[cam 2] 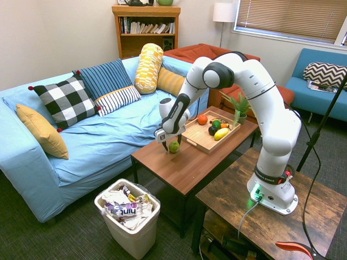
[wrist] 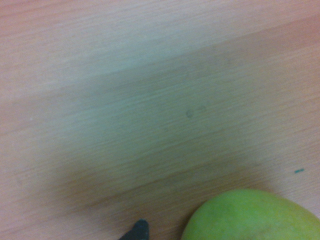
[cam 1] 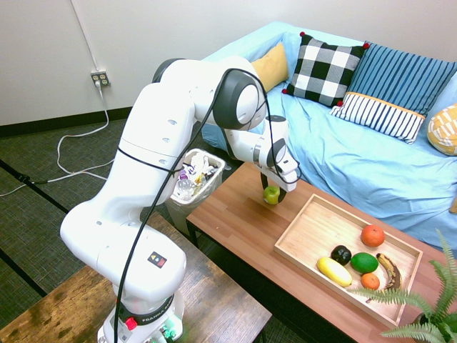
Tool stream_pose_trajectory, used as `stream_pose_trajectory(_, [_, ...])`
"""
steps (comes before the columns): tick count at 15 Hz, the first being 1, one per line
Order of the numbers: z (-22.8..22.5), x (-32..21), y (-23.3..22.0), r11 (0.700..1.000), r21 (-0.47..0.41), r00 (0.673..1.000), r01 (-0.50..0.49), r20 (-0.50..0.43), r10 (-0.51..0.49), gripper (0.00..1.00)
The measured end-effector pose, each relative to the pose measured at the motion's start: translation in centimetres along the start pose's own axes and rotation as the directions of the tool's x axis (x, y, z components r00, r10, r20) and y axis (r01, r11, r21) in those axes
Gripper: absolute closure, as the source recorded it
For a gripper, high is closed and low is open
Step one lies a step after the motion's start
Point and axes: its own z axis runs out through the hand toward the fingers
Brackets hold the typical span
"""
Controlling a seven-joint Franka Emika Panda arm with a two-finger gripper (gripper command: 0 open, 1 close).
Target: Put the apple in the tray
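The yellow-green apple (cam 1: pixel 271 194) (cam 2: pixel 174 147) rests on the brown wooden coffee table (cam 1: pixel 235 229), a short way from the near end of the light wood tray (cam 1: pixel 314 229) (cam 2: pixel 198 138). My gripper (cam 1: pixel 271 190) (cam 2: pixel 172 143) is lowered over the apple, open, with one finger on each side of it. In the wrist view the apple (wrist: pixel 255 217) shows blurred and close against the tabletop. I cannot tell whether the fingers touch it.
The tray holds an orange fruit (cam 1: pixel 372 235), a dark fruit (cam 1: pixel 340 254), a green lime-like fruit (cam 1: pixel 364 262), a yellow one (cam 1: pixel 334 271) and a brown banana (cam 1: pixel 389 270). A potted fern (cam 1: pixel 428 307) stands beyond it. A full waste bin (cam 2: pixel 128 216) sits by the table; the blue sofa (cam 2: pixel 108 130) runs behind.
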Motion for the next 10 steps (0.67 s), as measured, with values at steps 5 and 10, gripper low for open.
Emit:
stream_pose_trajectory(5, [-0.1,-0.1,-0.3,1.0,0.007,1.0,-0.015,0.007,0.015,1.0])
stream_pose_trajectory(10, [-5.3,4.1,0.7,0.995,0.065,0.997,-0.069,-0.03,0.071,1.0])
